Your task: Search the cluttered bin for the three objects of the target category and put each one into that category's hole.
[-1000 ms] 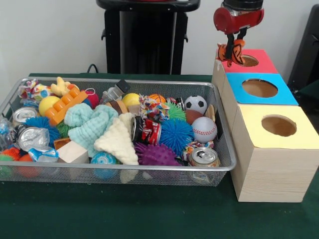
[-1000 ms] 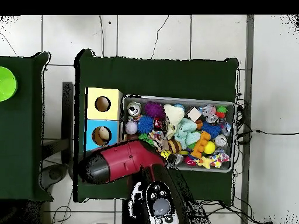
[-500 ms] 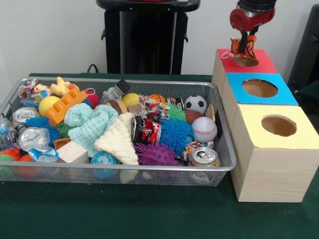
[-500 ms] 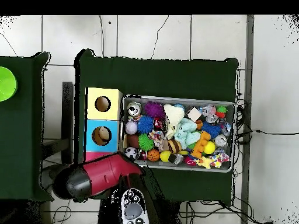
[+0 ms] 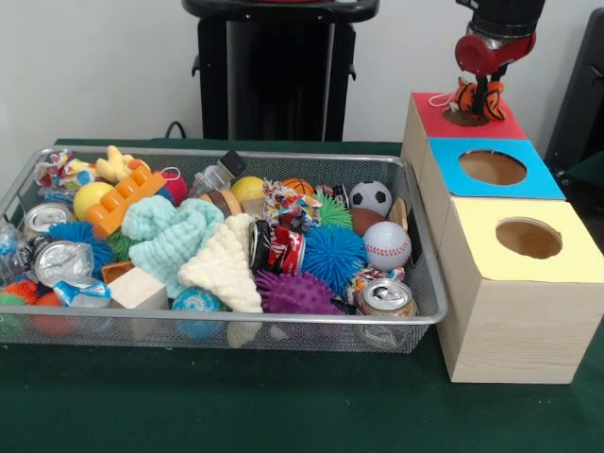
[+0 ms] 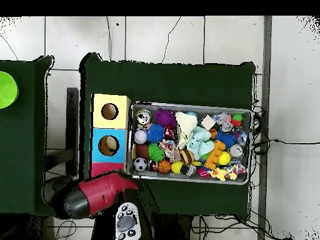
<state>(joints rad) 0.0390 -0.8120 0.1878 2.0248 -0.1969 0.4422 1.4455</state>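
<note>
Now pincer clamped on orange black-striped plush tiger, white loop showing, over red-topped box's hole.

A dark green cloth covered the table. On it stood the wire-mesh bin, crowded with toys, and just beside the bin a row of three pale wooden boxes set touching one another: the yellow-topped box at the camera's side in the front view, the blue-topped box in the middle, and the red-topped box nearest the robot. From overhead, a second green-covered table stood apart beside the first
</note>
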